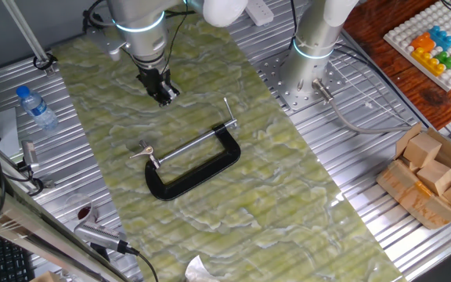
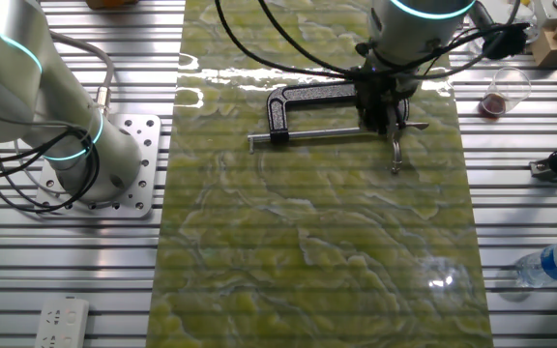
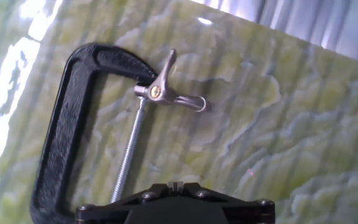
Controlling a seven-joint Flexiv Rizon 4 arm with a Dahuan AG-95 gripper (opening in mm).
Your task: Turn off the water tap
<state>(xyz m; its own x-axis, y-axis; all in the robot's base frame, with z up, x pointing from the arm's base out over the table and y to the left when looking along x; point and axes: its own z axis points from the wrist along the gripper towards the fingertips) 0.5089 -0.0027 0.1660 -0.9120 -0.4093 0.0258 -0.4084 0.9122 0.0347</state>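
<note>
A black C-clamp point(image 1: 194, 178) lies on the green mat point(image 1: 272, 204). Its silver threaded screw point(image 1: 190, 145) ends in a T-bar handle point(image 1: 229, 114). The clamp's jaw holds a small metal tap point(image 1: 144, 151) with a lever and a spout, which shows plainly in the hand view point(image 3: 161, 92) beside the clamp frame point(image 3: 61, 137). My gripper point(image 1: 164, 95) hangs above the mat, behind the clamp, with its fingers together and holding nothing. In the other fixed view my gripper point(image 2: 380, 114) covers the clamp's point(image 2: 307, 96) right end, and the tap point(image 2: 395, 150) shows just below it.
A clear bottle with a blue cap point(image 1: 36, 106) stands left of the mat. A second arm's base point(image 1: 312, 47) stands at the mat's far right edge. A box of wooden blocks point(image 1: 433, 176) sits at the right, and a plastic cup point(image 2: 499, 92) stands near the clamp.
</note>
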